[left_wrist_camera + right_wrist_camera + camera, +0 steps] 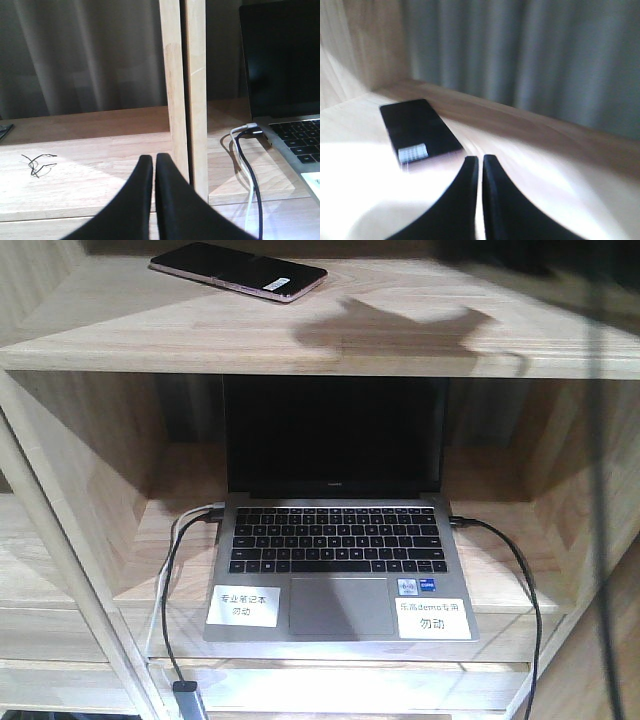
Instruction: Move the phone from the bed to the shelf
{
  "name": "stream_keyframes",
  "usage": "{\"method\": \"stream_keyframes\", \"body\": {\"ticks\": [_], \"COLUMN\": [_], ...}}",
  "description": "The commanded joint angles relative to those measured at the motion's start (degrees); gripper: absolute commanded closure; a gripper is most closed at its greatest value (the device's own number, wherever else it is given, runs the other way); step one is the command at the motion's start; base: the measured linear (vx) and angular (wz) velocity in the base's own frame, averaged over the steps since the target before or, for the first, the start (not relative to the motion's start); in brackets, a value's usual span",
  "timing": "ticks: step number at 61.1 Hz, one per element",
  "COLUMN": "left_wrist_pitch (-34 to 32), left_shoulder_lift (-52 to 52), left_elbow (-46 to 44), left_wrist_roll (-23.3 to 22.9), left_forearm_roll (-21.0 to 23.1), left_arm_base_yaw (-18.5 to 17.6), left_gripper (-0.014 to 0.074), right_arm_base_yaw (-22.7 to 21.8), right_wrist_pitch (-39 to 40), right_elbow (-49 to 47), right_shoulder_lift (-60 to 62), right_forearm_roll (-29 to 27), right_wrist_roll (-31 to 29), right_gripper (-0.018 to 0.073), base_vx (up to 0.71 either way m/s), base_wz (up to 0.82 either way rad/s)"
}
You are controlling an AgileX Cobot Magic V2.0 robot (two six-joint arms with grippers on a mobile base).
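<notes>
The black phone (238, 271) with a white sticker lies flat on the top plank of the pale wood shelf (420, 335), toward the left. In the right wrist view the phone (420, 129) rests on that plank just left of and beyond my right gripper (480, 160), which is shut and holds nothing, a short gap away. My left gripper (154, 159) is shut and empty over a lower plank, beside a wooden upright (185, 100). The bed is out of view.
An open grey laptop (335, 550) with white labels fills the compartment below the phone, with cables (175, 580) plugged in at both sides. A thin black wire scrap (37, 164) lies on the lower plank left of the left gripper. A curtain hangs behind.
</notes>
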State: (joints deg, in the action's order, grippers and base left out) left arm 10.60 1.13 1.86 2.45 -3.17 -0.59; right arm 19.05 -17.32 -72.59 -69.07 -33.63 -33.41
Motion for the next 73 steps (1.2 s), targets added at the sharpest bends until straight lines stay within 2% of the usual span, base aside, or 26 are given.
{"method": "stream_keyframes", "body": {"ticks": [1, 29, 40, 55, 73], "left_wrist_pitch": [-4.01, -4.01, -4.01, -4.01, -4.01], "left_shoulder_lift": [0.23, 0.23, 0.23, 0.23, 0.23], "left_elbow": [-1.46, -1.46, -1.46, -1.46, -1.46], "left_wrist_roll": [-0.22, -0.22, -0.22, -0.22, -0.22], "left_forearm_roll": [0.30, 0.30, 0.30, 0.30, 0.30], "left_arm_base_yaw": [-0.12, -0.12, -0.12, -0.12, -0.12], "left_gripper": [0.0596, 0.0596, 0.0596, 0.0596, 0.0596], "right_arm_base_yaw": [-0.18, -0.18, -0.18, -0.18, -0.18], "right_wrist_pitch": [6.61, 14.02, 14.57, 14.57, 14.54], "right_elbow": [5.53, 39.00, 48.70, 56.24, 56.67], "right_shoulder_lift": [6.82, 35.23, 45.39, 55.07, 56.10], "right_forearm_roll": [-1.12, -1.12, -1.12, -1.12, -1.12], "right_wrist_roll": [-0.83, -0.83, -0.83, -0.83, -0.78], "right_gripper": [0.0563, 0.0563, 0.0563, 0.0563, 0.0563], "base_vx": [0.00, 0.00, 0.00, 0.00, 0.00], "base_wz": [0.00, 0.00, 0.00, 0.00, 0.00]}}
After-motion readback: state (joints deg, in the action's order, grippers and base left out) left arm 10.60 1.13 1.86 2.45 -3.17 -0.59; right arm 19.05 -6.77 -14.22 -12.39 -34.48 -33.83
